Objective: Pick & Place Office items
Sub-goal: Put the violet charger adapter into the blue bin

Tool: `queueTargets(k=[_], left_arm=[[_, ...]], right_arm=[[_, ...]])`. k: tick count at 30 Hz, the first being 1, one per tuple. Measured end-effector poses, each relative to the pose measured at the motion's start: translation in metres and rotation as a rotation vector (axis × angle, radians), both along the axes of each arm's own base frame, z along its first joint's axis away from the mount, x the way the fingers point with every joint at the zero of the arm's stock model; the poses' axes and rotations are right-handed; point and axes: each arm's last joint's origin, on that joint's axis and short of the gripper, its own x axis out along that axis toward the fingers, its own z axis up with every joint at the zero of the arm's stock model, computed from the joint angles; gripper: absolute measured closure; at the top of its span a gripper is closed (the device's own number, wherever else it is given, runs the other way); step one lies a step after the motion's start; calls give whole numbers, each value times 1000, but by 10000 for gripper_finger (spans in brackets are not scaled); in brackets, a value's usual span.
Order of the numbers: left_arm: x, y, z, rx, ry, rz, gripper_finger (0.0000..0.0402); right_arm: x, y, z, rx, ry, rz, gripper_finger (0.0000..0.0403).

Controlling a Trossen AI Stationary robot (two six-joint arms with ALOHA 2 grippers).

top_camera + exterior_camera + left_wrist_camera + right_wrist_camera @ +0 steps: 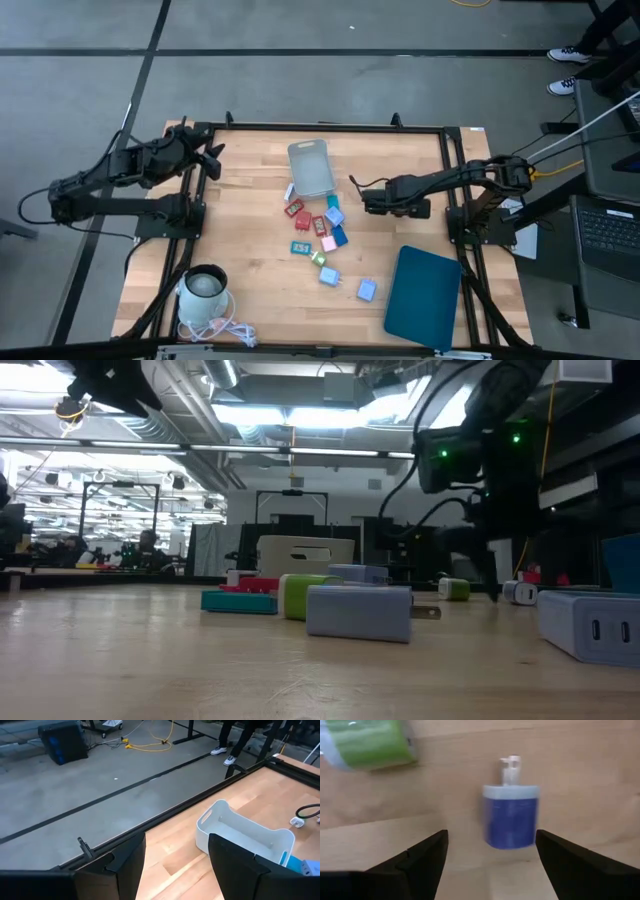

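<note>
The office items (326, 235) lie scattered mid-table as small red, teal, pink, green and blue blocks. The low view shows a light blue plug block (358, 610), a green piece (305, 595) and a flat teal piece (240, 600). My right gripper (358, 192) hovers open above the table just right of the cluster. In its wrist view, a blue block (511, 815) with pale prongs lies flat on the wood ahead of the open fingers (427, 855), with a green piece (367, 742) beyond. My left gripper (212, 155) waits open near the far-left corner.
A translucent grey bin (312, 167) stands beyond the cluster and also shows in the left wrist view (240, 832). A dark-teal tray (422, 295) lies near the right front corner. A white kettle-like pot (205, 288) with a cable sits at the near-left corner.
</note>
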Motion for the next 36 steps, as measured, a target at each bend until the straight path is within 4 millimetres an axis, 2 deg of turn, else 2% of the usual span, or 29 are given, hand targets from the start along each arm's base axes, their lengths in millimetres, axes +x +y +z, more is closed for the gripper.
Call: queueTargets(k=[13,25,30,36], left_arm=[[-3,7,-1,-25,11,46,190],[-10,8,-9,-63,102,92,190],[-11,9,-9,-75,82,121,190],[-12,10,-9,-80,75,139,190]], right_arm=[[-4,-13,-5,13,0,48,115],[-7,-30,-5,-12,32,91,123],[-8,-35,-6,-22,34,84,145],[-7,-39,-6,-23,29,93,201]])
